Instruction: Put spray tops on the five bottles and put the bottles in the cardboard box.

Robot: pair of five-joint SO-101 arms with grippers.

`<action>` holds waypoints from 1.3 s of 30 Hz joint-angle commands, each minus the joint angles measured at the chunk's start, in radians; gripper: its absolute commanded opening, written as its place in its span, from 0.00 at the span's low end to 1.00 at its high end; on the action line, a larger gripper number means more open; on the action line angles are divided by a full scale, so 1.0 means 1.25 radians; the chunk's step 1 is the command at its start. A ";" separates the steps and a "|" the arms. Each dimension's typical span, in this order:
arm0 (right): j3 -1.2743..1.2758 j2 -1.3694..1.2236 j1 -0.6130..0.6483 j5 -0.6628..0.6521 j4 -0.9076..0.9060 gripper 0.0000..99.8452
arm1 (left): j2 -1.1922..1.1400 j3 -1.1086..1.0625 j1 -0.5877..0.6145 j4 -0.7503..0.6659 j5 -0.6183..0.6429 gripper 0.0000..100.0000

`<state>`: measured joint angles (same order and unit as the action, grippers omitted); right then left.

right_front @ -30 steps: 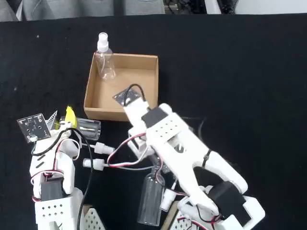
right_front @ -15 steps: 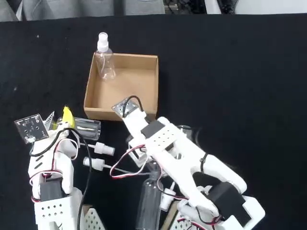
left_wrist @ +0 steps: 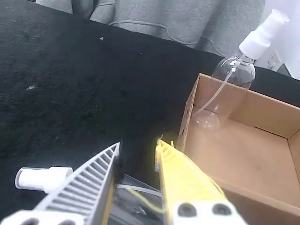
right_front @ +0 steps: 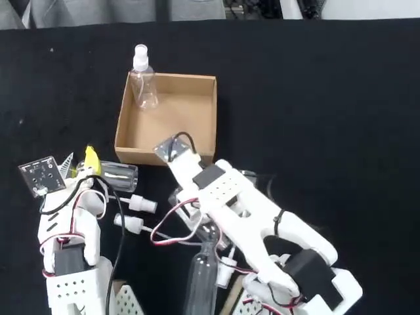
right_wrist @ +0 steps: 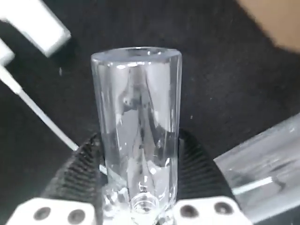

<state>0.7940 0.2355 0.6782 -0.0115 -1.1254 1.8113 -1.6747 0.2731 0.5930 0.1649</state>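
A capped clear bottle point(right_front: 142, 79) point(left_wrist: 233, 75) leans in the far left corner of the cardboard box point(right_front: 172, 121) point(left_wrist: 243, 159). My left gripper point(right_front: 84, 162) point(left_wrist: 138, 147) hangs open just in front of the box's near left corner, over a clear uncapped bottle point(right_front: 119, 176) point(left_wrist: 133, 199) lying on the table. Two loose spray tops point(right_front: 141, 203) point(right_front: 129, 224) lie beside it. My right gripper point(right_wrist: 138, 157) is shut on another uncapped clear bottle point(right_wrist: 136, 117), neck toward the camera. A further bottle point(right_front: 200, 282) lies by the right arm point(right_front: 230, 190).
The table is covered in black cloth point(right_front: 315, 98). Red and black cables point(right_front: 164, 230) trail from the right arm across the middle. A third spray top point(right_front: 226, 270) lies near the arm bases. The right half of the table has free room.
The right arm has drawn back toward the near edge, and the bottle below it has slid the same way. The left gripper has shifted slightly left.
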 commanded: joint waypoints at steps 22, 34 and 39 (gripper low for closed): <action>-0.401 0.045 -0.158 0.006 -0.327 0.02 | 0.005 -0.020 0.007 -0.017 -0.009 0.12; -0.457 0.045 -0.303 0.006 -0.405 0.02 | 0.005 -0.020 0.007 -0.017 -0.009 0.12; -0.456 0.045 -0.366 0.006 -0.405 0.02 | 0.005 -0.020 0.007 -0.017 -0.009 0.12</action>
<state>0.2846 0.2355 0.2915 -0.0115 -1.6226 1.8113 -1.6747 0.2716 0.5930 0.1649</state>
